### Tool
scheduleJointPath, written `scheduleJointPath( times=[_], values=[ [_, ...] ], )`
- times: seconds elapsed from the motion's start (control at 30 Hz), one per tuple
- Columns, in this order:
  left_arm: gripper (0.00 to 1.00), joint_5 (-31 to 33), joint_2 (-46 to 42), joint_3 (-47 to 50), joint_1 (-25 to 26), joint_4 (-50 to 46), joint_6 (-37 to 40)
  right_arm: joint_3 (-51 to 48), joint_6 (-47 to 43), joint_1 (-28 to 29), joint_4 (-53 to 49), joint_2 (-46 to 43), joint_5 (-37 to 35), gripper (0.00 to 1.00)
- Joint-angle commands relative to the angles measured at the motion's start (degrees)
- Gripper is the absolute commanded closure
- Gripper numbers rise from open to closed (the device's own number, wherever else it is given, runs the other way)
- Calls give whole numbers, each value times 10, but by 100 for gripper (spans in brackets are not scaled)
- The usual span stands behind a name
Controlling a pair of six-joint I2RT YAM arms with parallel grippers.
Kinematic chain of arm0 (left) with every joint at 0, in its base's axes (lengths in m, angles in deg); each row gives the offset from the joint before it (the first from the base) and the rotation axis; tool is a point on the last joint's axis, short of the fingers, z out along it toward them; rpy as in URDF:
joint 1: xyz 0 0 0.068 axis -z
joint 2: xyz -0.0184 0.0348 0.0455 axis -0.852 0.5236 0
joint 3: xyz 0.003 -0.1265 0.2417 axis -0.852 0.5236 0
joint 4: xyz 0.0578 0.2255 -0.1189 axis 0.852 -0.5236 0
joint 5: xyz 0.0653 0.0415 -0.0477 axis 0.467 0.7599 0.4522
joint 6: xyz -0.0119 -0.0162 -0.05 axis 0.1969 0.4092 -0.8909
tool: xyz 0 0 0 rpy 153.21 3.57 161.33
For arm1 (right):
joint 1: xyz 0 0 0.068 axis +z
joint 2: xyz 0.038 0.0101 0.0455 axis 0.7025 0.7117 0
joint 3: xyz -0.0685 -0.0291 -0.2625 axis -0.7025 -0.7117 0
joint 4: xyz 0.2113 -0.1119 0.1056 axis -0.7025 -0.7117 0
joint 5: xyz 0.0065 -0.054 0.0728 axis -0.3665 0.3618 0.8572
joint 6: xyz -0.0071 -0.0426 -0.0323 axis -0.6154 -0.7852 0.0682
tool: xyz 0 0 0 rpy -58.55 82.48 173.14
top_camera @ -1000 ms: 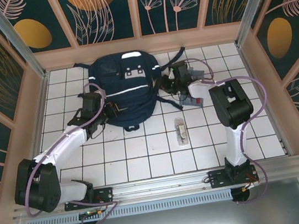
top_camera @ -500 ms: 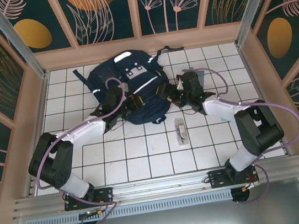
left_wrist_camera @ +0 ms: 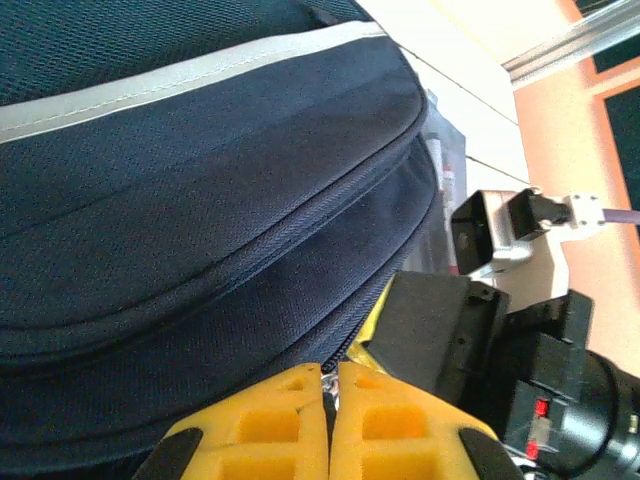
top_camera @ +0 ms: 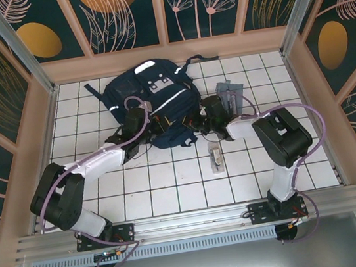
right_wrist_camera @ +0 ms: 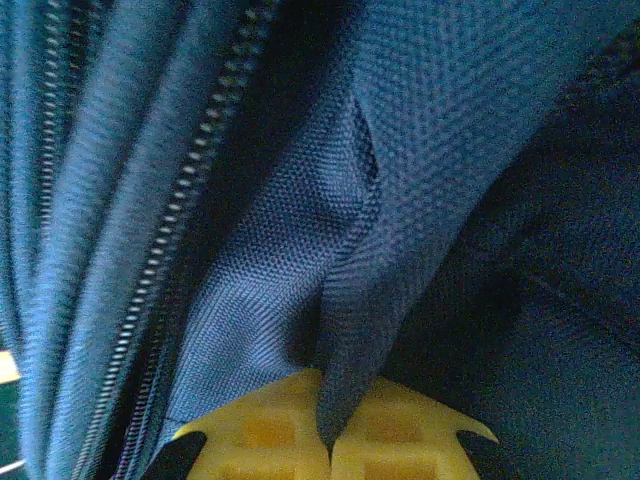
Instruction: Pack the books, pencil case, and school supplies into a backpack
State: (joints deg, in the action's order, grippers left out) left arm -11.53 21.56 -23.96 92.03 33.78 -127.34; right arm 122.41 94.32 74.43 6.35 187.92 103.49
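- Right gripper [right_wrist_camera: 325, 428] and left gripper [left_wrist_camera: 328, 388] both meet the near edge of the backpack [top_camera: 150, 97]. They sit just beyond the school supplies [top_camera: 215, 158], a small clear packet lying alone on the white tiled table [top_camera: 171, 181], nearest the arm bases.
- Yellow fingers [right_wrist_camera: 250, 432] of the right gripper are clamped on a fold of the backpack's navy fabric, beside a zip.
- Yellow fingers [left_wrist_camera: 265, 425] of the left gripper are pressed together, tips at a zip seam; whether they pinch anything cannot be told.
- Farther back, the grey pencil case [top_camera: 230, 93] lies flat on the tiles, just right of the backpack.
- The backpack lies with its white stripes up, reaching nearly to the far wall.
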Motion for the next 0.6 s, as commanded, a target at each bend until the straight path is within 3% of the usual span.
scheduleJointPath(
  times=[0.0,0.13,0.3,0.47,0.57],
  values=[
    [100,49,-48,0,2,-22,28,-6,12,-9,81,-17,-25,100],
    [100,135,-80,14,-33,-84,55,-29,16,-11,74,-51,-19,100],
    [100,173,-129,73,-99,-64,57,-42,20,-17,71,-64,-10,100],
    [100,214,-104,72,-126,-53,82,-41,26,-16,79,-65,6,100],
    [100,273,-85,63,-153,-59,90,-40,13,-16,59,-78,-1,100]
  ],
)
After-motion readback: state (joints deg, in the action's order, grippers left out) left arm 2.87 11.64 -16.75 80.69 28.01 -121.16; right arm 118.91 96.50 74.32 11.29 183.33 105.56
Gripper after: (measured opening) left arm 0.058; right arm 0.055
